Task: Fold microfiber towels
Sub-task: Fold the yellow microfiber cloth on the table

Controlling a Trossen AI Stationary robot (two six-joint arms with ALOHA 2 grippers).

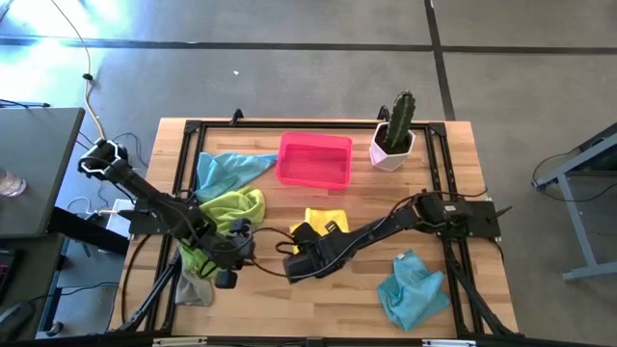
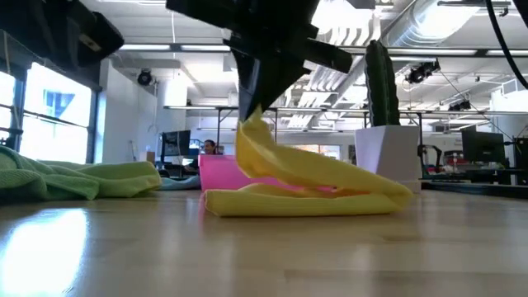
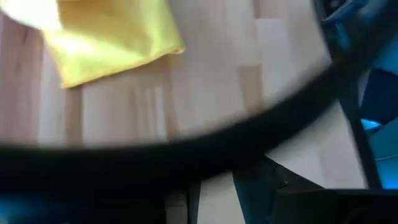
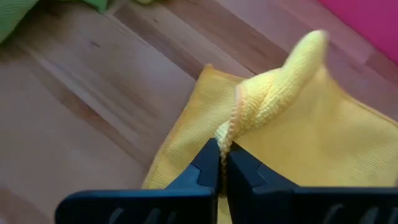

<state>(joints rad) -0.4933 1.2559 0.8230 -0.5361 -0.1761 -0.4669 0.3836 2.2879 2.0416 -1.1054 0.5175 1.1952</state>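
One yellow towel [image 4: 323,137] edge sits pinched in my right gripper [image 4: 222,163], lifted above its folded rest; left gripper [image 1: 234,253] hovers just beside, aperture unclear to me.

There are two blue towels [image 1: 228,170], one yellow towel [image 1: 326,220], one green towel [image 1: 231,207], one grey towel [image 1: 196,288], one pink tray [image 1: 314,159] and one cactus [image 1: 399,111].
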